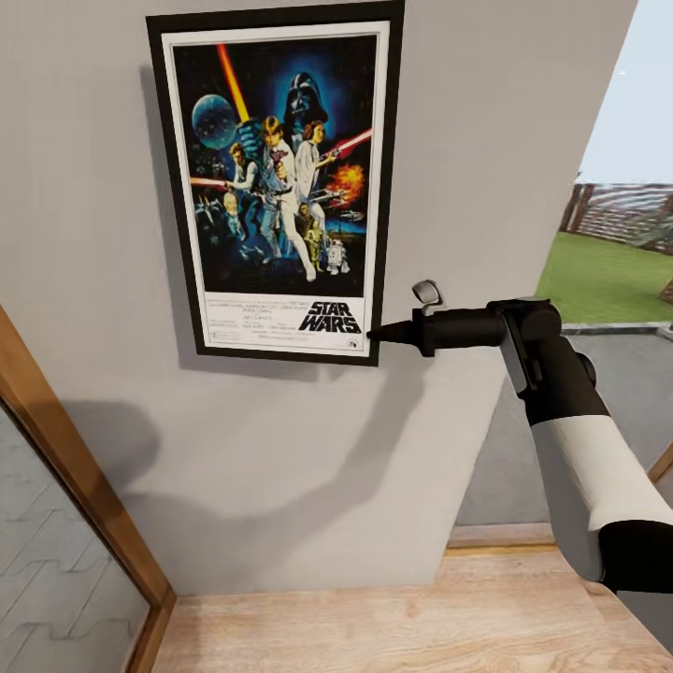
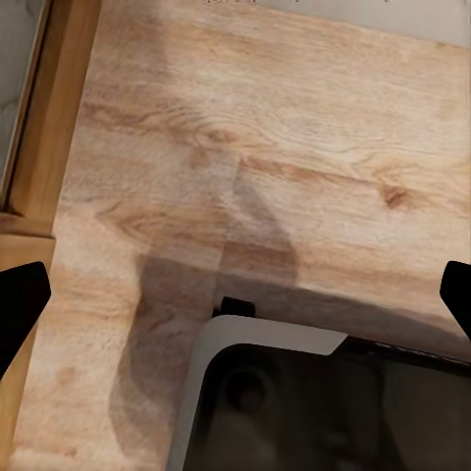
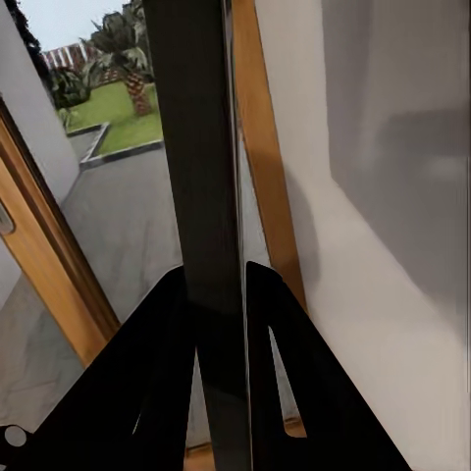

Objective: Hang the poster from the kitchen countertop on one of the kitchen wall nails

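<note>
One poster (image 1: 277,182) sits upright against the light-grey wall (image 1: 486,140), its lower right corner pinched in the right gripper (image 1: 376,334). In the right wrist view both fingers (image 3: 167,383) clamp the frame's thin black edge (image 3: 201,196). Left gripper (image 2: 235,294): jaws spread wide, nothing between them, pointed down at the wooden floor (image 2: 275,128).

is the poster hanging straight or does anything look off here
The poster looks tilted against the grey wall, its top leaning left. The right end effector is clamped on its lower right corner; the right wrist view shows the frame edge pinched between both fingers. Nothing looks damaged.
</note>
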You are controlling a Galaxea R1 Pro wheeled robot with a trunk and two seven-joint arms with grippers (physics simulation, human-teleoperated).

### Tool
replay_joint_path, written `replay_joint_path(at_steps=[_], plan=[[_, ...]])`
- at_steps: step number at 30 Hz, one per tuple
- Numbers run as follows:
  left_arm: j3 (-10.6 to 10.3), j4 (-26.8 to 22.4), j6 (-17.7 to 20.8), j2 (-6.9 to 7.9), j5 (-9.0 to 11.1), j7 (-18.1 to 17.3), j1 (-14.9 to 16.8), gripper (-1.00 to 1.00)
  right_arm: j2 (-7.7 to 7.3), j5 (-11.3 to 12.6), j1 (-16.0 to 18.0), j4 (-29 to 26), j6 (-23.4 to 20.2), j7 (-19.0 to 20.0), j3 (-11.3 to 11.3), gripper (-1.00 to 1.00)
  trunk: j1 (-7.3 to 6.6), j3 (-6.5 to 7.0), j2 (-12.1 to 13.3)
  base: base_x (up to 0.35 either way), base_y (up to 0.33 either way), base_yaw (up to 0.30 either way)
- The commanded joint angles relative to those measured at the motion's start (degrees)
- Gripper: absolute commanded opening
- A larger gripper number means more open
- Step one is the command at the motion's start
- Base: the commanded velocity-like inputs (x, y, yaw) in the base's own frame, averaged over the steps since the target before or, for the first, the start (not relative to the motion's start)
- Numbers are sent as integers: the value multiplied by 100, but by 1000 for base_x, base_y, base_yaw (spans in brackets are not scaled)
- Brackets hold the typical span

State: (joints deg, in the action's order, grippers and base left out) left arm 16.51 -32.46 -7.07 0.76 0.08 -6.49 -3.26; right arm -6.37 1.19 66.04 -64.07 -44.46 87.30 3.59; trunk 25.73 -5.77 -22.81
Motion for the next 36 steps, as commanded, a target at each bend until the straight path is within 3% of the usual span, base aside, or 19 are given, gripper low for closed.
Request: replay_joint_path(at_steps=[1, 8, 36], plan=[[28, -6, -4, -4, 1, -45, 1, 100, -5, 14, 6, 0, -80, 19, 10, -100, 5, -11, -11, 188, 0, 0], [28, -6, -4, -5, 1, -45, 1, 100, -5, 13, 6, 0, -81, 20, 10, -100, 5, -11, -11, 142, 0, 0], [48, -16, -8, -8, 7, -51, 1, 100, -6, 13, 6, -87, -71, 4, -8, -100, 5, -11, -11, 3, 0, 0]])
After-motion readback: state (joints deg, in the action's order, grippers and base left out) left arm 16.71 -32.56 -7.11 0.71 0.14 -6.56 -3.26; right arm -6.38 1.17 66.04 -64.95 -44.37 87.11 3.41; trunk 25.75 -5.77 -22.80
